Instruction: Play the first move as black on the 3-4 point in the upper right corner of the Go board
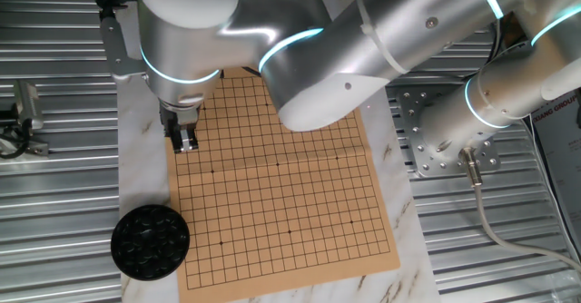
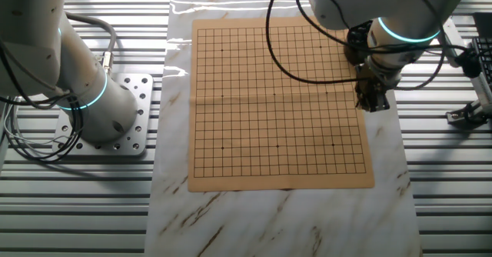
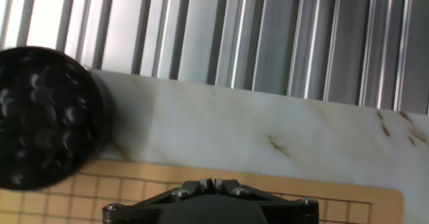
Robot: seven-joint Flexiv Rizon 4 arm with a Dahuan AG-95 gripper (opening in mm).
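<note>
The two-finger gripper (image 1: 186, 140) on the silver arm hung over the edge of the tan wooden Go board (image 1: 281, 185), near the middle of that side. In the hand view its fingertips (image 3: 213, 184) met along a thin line with no gap showing, so the jaws stood closed together, and nothing could be seen pinched between them; whether a stone sat hidden there cannot be told. In the other fixed view the gripper (image 2: 372, 99) stood just at the board's (image 2: 277, 111) side margin.

The small glossy black rounded stones (image 1: 150, 238) lay heaped in the round black bowl (image 1: 122, 259), which rested on the white marble slab (image 1: 136, 158) just beside the board's corner. From the gripper, the bowl sat further along the same board edge, apart from the fingers and not touching them. In the hand view the stones (image 3: 40, 117) filled the bowl (image 3: 97, 106) at the left edge of the picture, off to the side of the closed fingertips, with bare marble (image 3: 268, 137) ahead of them. The grid on the board showed no stone.
</note>
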